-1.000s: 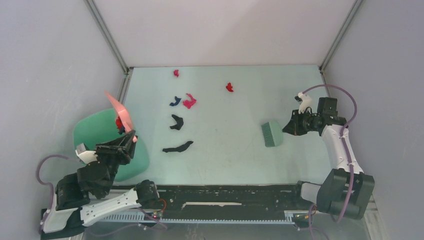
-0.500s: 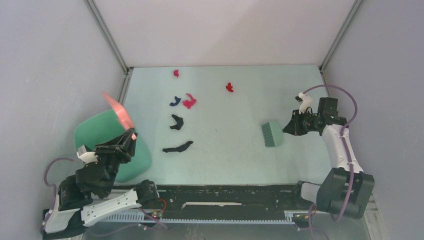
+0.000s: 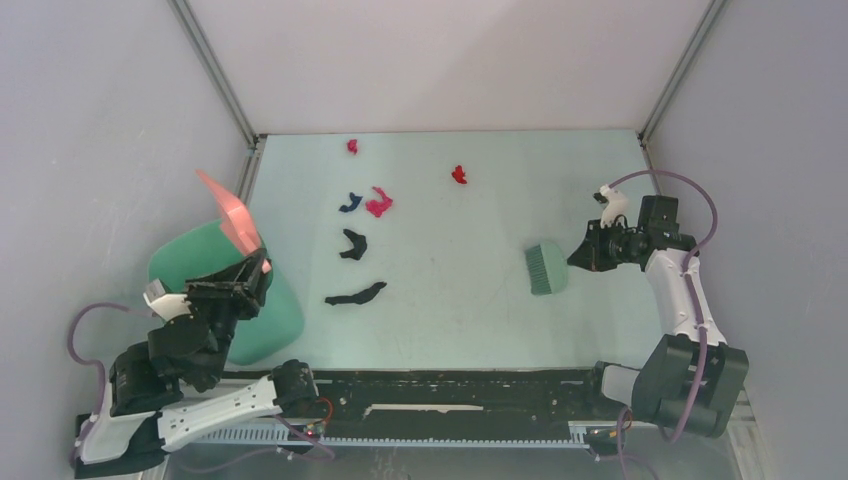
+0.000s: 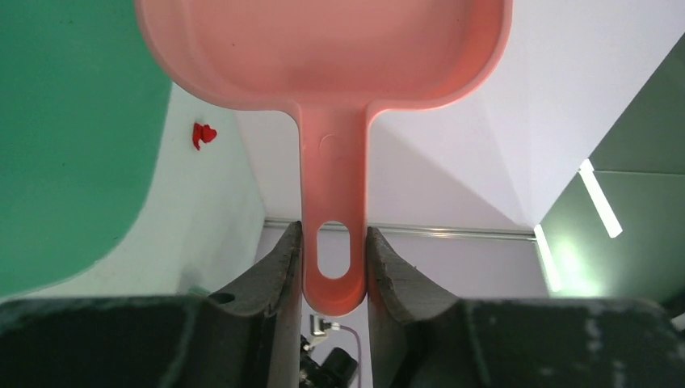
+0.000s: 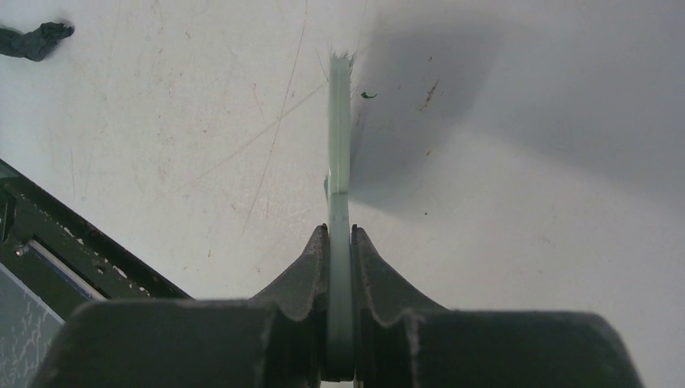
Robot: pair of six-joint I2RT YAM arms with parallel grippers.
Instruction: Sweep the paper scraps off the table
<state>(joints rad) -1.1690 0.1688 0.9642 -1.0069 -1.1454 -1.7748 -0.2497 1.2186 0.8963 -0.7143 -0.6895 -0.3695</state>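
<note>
Several paper scraps lie on the table [image 3: 470, 310]: red ones [image 3: 352, 146] [image 3: 459, 175] at the back, a dark blue one [image 3: 349, 203], a magenta one [image 3: 379, 203] and two black ones [image 3: 352, 244] [image 3: 355, 294]. My left gripper [image 3: 255, 268] [image 4: 334, 259] is shut on the handle of the pink dustpan [image 3: 232, 215] [image 4: 323, 48], which is tipped up over the green bin [image 3: 215, 290]. At the right, my right gripper [image 3: 583, 255] [image 5: 340, 238] is shut on the thin handle of the green brush [image 3: 545, 268] [image 5: 339, 162], whose bristles rest on the table.
The bin [image 4: 65, 121] stands at the table's left edge. A red scrap [image 4: 202, 134] shows on the pale surface beside it. A black scrap [image 5: 32, 40] lies far left of the brush. A metal frame rail [image 3: 245, 175] borders the table's left side; a black rail [image 3: 450, 385] runs along its near side.
The left arm has lifted the raised dustpan a little higher over the bin. A red bit seen beside the pan a second ago no longer shows. The right arm and brush barely moved.
</note>
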